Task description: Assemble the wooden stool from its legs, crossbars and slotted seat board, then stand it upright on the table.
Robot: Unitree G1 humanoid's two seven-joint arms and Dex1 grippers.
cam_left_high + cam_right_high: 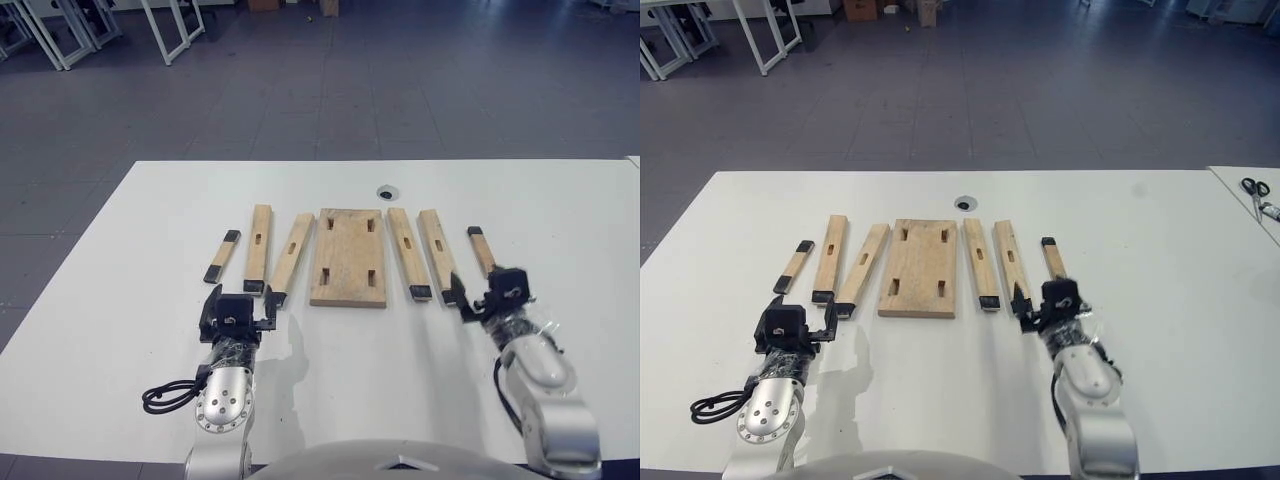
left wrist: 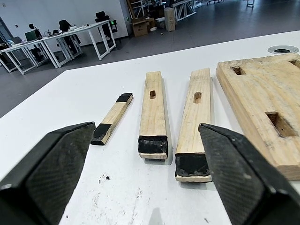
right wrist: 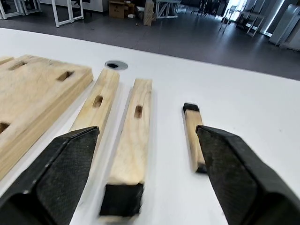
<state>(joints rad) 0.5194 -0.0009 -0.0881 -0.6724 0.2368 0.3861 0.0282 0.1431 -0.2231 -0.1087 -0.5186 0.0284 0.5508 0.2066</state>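
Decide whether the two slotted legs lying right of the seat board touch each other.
Apart. The right wrist view shows bare table running between the inner leg and the outer leg.

This looks like a robotics lab or test hall rather than a home. A large white table (image 1: 120,300) with a round cable hole (image 1: 387,191) stands on a wide floor of grey tiles (image 1: 400,80). At the upper left of the head views stand white-framed desks (image 1: 170,25). In the upper left of the left wrist view, more desks carry monitors (image 2: 33,35), with office chairs (image 2: 102,18) and cardboard boxes (image 2: 139,27) nearby. At the right edge lies a pair of scissors (image 1: 1252,186) on a second table (image 1: 1237,215). A wooden board (image 1: 347,257) and sticks (image 1: 259,246) lie in a tidy row, like a prepared trial.
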